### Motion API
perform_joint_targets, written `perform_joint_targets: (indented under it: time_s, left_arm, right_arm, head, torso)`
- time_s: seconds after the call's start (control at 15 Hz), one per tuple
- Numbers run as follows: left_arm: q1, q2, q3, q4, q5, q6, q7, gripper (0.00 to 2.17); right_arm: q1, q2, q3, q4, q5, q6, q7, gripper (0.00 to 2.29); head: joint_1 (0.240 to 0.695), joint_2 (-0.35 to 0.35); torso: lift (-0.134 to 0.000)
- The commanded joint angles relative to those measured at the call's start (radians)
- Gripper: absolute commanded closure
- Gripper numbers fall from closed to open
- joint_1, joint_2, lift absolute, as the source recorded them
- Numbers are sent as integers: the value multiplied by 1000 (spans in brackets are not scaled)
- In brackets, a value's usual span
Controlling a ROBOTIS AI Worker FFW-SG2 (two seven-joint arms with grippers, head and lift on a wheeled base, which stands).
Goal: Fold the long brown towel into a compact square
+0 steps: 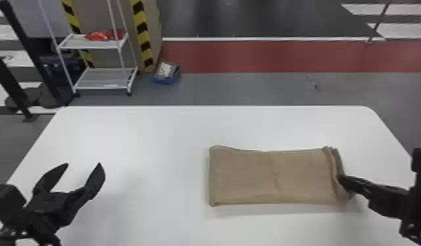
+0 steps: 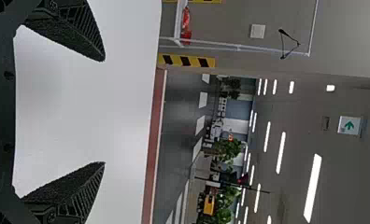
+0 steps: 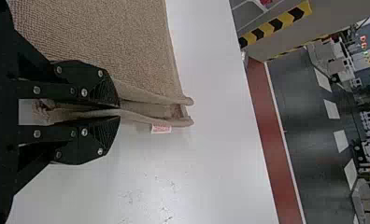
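Observation:
The brown towel (image 1: 245, 176) lies flat as a folded rectangle, wider than deep, right of the table's middle. At its right end my right gripper (image 1: 342, 181) is shut on the raised edge. In the right wrist view the right gripper (image 3: 119, 111) pinches a layer of the towel (image 3: 103, 51) between its fingers; a small tag hangs by the edge. Over the table's left side, well apart from the towel, my left gripper (image 1: 84, 166) stands open with nothing held. The left wrist view has the left gripper (image 2: 104, 112) with its fingers wide apart.
The white table (image 1: 154, 131) reaches under both arms, its far edge beyond the towel. On the floor behind stand a white wire shelf (image 1: 98, 78) with red items and a small blue box (image 1: 167, 72). A striped pillar (image 1: 143, 36) rises beside the shelf.

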Motion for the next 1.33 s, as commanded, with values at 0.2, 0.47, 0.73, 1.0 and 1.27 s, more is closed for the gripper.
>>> perform_joint_targets:
  time_s: [0.2,0.47,0.73,1.0,1.27]
  left_arm:
    - [-1,-9,3,0,0,0,-1,90]
    - [-1,-9,4,0,0,0,-1,90]
    - [0,-9,1,0,0,0,-3,90]
    - [2,-9,1,-1,0,0,-3,90]
    - [4,-9,1,0,0,0,-4,90]
  right_arm:
    - [18,18,-74,-51,-90,-44,4,1892]
    - [33,18,-88,-84,-90,-41,4,1889]
    - [47,18,-72,-64,-33,-41,16,444]
    - [62,18,-88,-83,-27,-38,31,43]
    - [53,15,-86,-83,-13,-29,33,53]
  head:
    - [695,12]
    - [695,3]
    - [695,-4]
    - [695,-6]
    - [695,-15]
  torso:
    - [-123]
    - [-123]
    - [-123]
    - [-123]
    - [-123]
